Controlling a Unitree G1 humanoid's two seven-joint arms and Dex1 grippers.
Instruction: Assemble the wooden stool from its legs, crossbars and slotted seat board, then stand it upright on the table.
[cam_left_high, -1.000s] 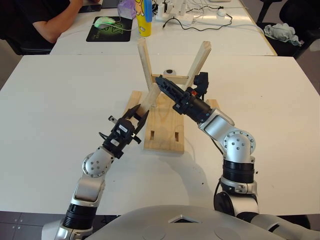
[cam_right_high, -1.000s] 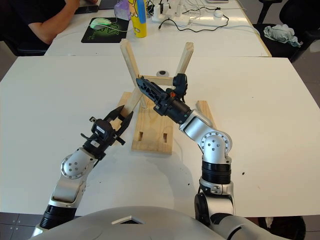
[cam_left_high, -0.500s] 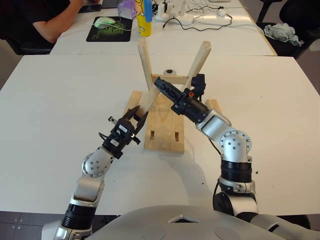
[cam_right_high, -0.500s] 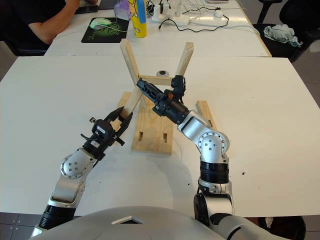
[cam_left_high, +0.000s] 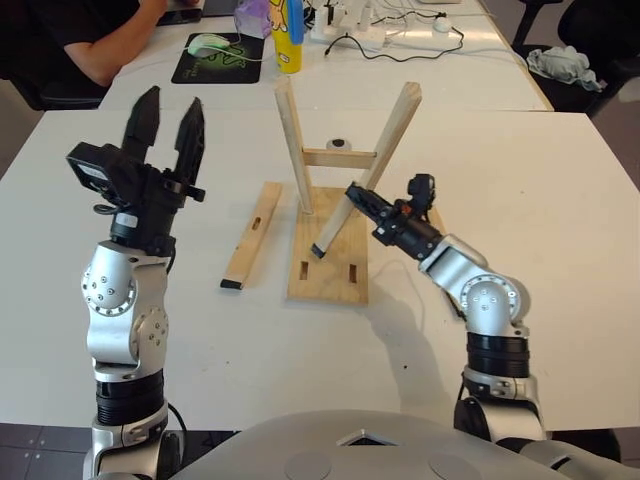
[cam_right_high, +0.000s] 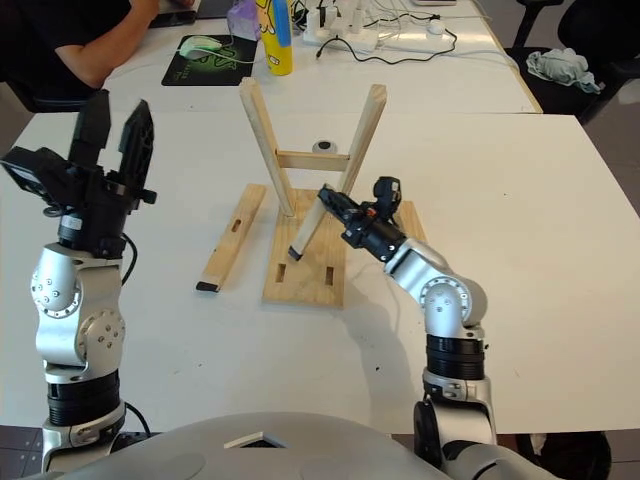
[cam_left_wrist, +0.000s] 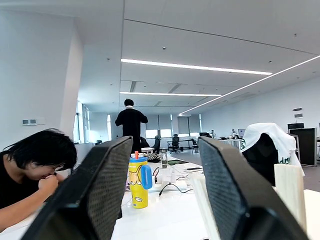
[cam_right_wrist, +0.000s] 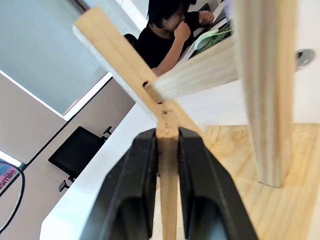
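Observation:
The slotted seat board (cam_left_high: 328, 262) lies flat mid-table. One leg (cam_left_high: 293, 140) stands upright on it, joined by a crossbar (cam_left_high: 340, 158) to a second upright leg. My right gripper (cam_left_high: 362, 202) is shut on a loose bar in front of that leg; in the right wrist view the bar (cam_right_wrist: 167, 200) sits between the two fingers (cam_right_wrist: 142, 185). A loose slotted leg (cam_left_high: 250, 237) lies flat on the table left of the board. My left gripper (cam_left_high: 172, 105) is raised high at the left, open and holding nothing, its two fingers (cam_left_wrist: 95, 200) spread.
A small round object (cam_left_high: 340, 144) lies behind the frame. On the far table are a yellow bottle (cam_left_high: 289, 35), a mouse on a black pad (cam_left_high: 210, 55) and cables. A person sits at that table's left. Bare table lies to either side.
My left gripper let go of the loose leg and rose up to the left; that leg now lies flat. My right gripper drew back to the right and now grips a loose bar.

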